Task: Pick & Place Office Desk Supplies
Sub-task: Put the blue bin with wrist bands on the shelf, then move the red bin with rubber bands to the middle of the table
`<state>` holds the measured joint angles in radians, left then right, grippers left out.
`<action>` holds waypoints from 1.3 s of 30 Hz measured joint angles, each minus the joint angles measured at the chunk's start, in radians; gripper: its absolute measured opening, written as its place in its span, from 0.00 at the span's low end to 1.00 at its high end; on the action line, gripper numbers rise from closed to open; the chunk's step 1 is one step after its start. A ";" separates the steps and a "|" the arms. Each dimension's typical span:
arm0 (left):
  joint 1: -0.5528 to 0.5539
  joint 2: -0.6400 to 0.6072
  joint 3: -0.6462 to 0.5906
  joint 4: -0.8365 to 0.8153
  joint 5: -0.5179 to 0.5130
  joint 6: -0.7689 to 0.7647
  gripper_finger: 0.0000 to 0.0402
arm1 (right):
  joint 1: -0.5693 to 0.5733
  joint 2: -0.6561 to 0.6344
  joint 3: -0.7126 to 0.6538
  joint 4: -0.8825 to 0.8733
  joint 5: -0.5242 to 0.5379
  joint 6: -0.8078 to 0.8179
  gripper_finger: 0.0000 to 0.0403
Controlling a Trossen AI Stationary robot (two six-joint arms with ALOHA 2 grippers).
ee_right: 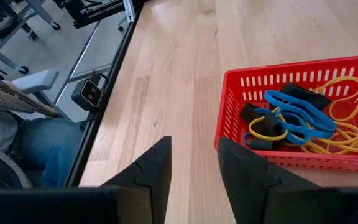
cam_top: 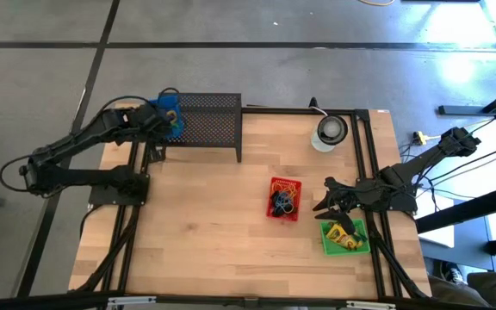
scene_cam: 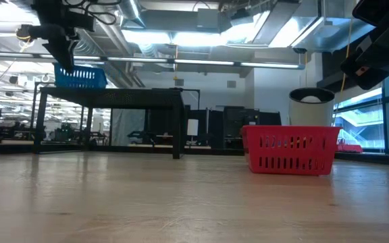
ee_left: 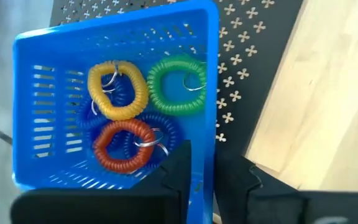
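high: top-down, far | low: table-level | wrists: close; shared w/ low: red basket (ee_right: 303, 112)

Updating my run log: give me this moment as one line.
left gripper: at blue basket rim, on black rack | right gripper: open, empty, near red basket | green basket: table's right edge

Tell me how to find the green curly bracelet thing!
Look at the black mesh rack at the table's back left. On its left end sits a blue basket holding coiled loops. The green coil lies by the basket's wall beside the yellow one, with the red one nearby; it is the only green one.
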<state>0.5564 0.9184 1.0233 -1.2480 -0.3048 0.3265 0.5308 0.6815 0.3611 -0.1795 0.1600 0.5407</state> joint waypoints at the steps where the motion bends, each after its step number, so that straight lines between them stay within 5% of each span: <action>1: 0.000 0.000 0.000 0.000 -0.007 -0.004 0.14 | 0.000 0.000 0.000 0.000 0.000 0.000 0.33; 21: -0.065 0.000 0.000 0.011 -0.080 -0.063 0.27 | 0.000 0.000 0.000 0.000 0.000 0.000 0.33; 28: -0.105 0.000 0.021 0.018 -0.206 -0.070 0.27 | 0.000 0.000 0.000 0.000 0.000 0.000 0.33; 39: -0.226 -0.001 0.130 0.209 -0.117 -0.192 0.27 | 0.000 0.000 0.000 0.000 0.000 0.000 0.33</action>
<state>0.3300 0.9173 1.1537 -1.0385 -0.4215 0.1347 0.5308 0.6815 0.3611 -0.1795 0.1600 0.5407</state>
